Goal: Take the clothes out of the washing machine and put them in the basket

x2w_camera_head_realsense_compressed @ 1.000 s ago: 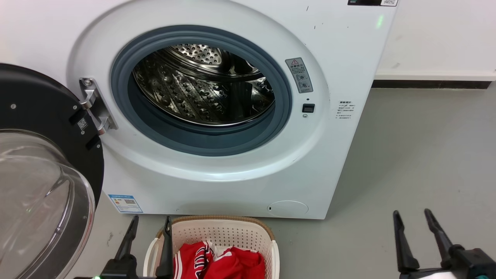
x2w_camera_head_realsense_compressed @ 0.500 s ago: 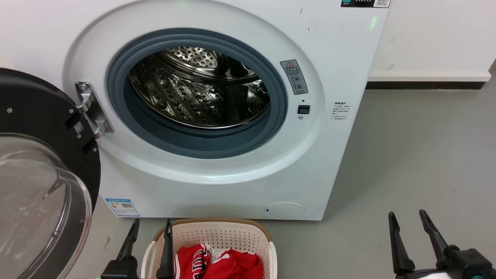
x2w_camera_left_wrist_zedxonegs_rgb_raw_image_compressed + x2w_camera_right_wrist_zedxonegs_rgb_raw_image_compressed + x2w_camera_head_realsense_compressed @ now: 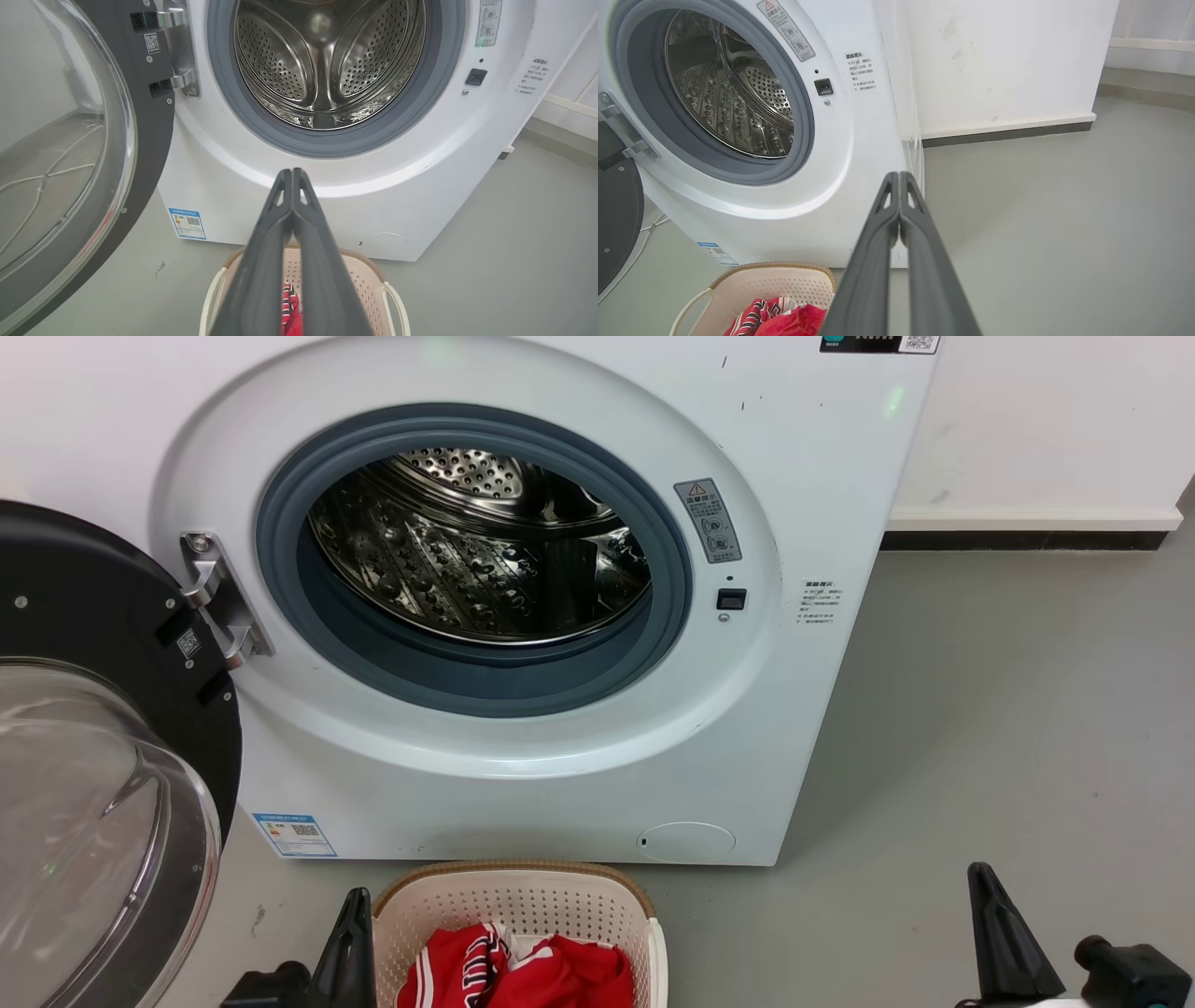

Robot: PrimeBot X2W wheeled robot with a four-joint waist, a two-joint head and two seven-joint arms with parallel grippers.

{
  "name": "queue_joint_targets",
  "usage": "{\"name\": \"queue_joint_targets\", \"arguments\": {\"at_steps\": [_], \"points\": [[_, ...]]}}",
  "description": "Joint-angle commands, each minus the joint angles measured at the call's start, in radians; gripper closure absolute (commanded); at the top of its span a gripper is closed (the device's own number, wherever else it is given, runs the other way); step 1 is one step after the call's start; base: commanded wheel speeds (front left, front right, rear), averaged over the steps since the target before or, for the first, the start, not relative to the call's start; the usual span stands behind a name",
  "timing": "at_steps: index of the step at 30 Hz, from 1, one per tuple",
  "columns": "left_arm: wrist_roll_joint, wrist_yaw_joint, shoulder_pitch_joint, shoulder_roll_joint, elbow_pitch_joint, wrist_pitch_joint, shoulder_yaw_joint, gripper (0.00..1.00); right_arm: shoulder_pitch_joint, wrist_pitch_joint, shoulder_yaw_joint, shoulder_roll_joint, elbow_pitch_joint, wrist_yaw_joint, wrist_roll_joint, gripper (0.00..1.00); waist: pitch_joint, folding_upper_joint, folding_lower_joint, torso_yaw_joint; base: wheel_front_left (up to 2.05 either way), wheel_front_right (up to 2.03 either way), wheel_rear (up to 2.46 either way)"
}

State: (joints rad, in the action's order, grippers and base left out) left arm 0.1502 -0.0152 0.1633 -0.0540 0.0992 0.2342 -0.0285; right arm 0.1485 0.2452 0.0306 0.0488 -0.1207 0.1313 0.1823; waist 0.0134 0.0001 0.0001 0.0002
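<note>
Nearest me, my left fingers (image 3: 278, 219) are clenched tip to tip on nothing, long dark tapered blades just beside the basket (image 3: 509, 871). My right fingers (image 3: 885, 224) are pressed together too, bare, above the smooth grey floor (image 3: 980, 728). The soft red clothes (image 3: 523, 975), 1 with striped trim, lie crumpled inside the cream perforated basket with its brown woven-look rim. Just behind stands the white washing machine (image 3: 560, 784), with its domed glass door (image 3: 84, 821) swung wide at left and a grey rubber ring (image 3: 485, 683) circling the dimpled steel drum (image 3: 467, 560).
</note>
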Motion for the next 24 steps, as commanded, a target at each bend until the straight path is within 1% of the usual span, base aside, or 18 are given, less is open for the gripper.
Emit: {"name": "queue_joint_targets", "arguments": {"at_steps": [1,12,24], "points": [[0.043,-0.004,-0.025,-0.001,-0.01,-0.007,0.006,1.0,-0.018,-0.006,0.0,0.007,0.011,0.0,0.047,1.0,0.0,-0.0001,0.0,0.0,0.0,0.0,0.0],[0.259,-0.021,-0.064,-0.001,0.013,-0.058,0.027,1.0,-0.058,-0.048,-0.002,0.018,-0.011,0.0,0.27,1.0,-0.002,-0.0001,0.0,0.0,0.0,0.0,0.0],[0.464,-0.038,-0.102,-0.001,0.036,-0.107,0.046,1.0,-0.093,-0.09,-0.001,0.026,-0.029,0.0,0.478,1.0,-0.003,-0.0001,0.0,0.0,0.0,0.0,0.0]]}}
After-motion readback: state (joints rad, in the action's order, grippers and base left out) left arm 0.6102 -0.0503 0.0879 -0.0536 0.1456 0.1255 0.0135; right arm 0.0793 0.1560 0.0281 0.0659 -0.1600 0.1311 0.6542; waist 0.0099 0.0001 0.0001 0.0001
